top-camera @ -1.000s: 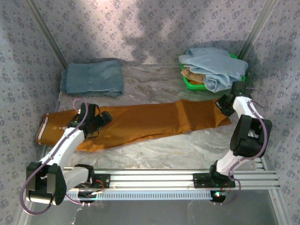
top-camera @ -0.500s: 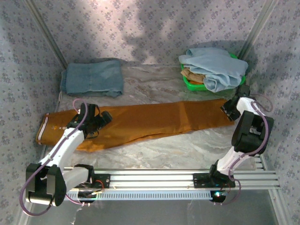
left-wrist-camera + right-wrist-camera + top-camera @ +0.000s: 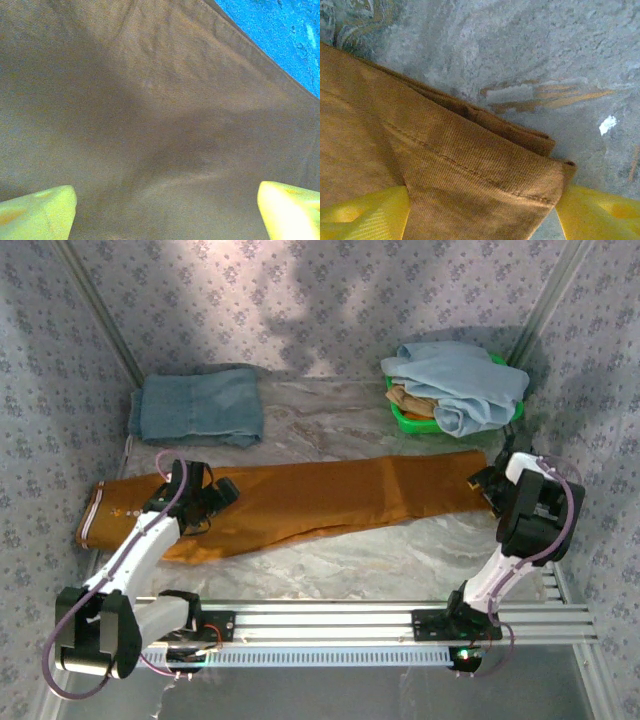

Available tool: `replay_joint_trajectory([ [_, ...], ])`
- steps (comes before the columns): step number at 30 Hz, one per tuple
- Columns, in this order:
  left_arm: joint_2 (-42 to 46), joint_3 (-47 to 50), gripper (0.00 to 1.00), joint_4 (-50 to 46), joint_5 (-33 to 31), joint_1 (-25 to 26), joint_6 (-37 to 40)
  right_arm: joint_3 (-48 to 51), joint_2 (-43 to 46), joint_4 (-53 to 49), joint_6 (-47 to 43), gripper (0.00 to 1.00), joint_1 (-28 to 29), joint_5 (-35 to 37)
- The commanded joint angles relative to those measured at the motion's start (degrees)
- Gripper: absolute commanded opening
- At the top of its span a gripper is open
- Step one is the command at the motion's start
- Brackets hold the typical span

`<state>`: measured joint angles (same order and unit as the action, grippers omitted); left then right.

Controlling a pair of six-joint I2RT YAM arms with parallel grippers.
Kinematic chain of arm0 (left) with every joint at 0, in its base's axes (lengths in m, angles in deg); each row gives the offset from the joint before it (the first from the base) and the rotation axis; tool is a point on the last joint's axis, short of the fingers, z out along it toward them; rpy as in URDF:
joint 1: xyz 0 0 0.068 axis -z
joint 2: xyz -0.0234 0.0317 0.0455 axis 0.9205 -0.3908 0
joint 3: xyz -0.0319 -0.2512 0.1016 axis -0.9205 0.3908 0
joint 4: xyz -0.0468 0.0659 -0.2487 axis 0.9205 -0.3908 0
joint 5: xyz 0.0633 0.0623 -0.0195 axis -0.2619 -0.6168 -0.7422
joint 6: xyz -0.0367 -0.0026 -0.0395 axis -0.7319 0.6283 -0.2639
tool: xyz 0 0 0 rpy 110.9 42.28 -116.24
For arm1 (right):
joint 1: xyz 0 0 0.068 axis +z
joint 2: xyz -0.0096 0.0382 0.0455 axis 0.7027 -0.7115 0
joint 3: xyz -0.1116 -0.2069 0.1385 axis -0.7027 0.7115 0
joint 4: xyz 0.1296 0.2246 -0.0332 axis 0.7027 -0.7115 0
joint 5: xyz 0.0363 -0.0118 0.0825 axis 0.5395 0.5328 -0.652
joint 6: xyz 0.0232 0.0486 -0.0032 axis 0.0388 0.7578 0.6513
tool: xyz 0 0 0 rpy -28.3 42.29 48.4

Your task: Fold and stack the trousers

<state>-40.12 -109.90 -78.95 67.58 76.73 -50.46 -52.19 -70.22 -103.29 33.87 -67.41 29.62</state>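
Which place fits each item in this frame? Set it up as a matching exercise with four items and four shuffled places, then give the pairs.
Items
1. trousers
2. grey-blue folded cloth
3. pale blue garment
4. right end effector

Places
A. heaped over the green basket at the far right
B. laid out lengthwise across the middle of the table
C. at the far left of the table
D. at the hem end of the trouser leg, fingers apart on either side of it

Pairs: 1-B, 2-C, 3-A, 4-D
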Motion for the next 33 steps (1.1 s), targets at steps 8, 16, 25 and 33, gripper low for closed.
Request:
replay_joint_trajectory([
  [8,0.4,-0.9,0.93,-0.7,0.6,-0.3,0.6,-2.6,-6.7,2.4,0.8,0.46,-0.9,-2.1],
  [16,1.9,-0.6,0.93,-1.6,0.3,-0.4,1.4,-4.3,-6.4,3.6,-0.6,0.25,-1.3,-3.3],
  [25,3.1,-0.3,0.93,-1.9,0.4,-0.5,2.0,-2.1,-0.4,6.3,-3.2,0.03,0.8,-2.4],
  [33,4.5,0.3,0.93,-2.2,0.5,-0.6,1.6,0.8,8.2,6.0,-3.6,0.00,4.4,-1.2],
])
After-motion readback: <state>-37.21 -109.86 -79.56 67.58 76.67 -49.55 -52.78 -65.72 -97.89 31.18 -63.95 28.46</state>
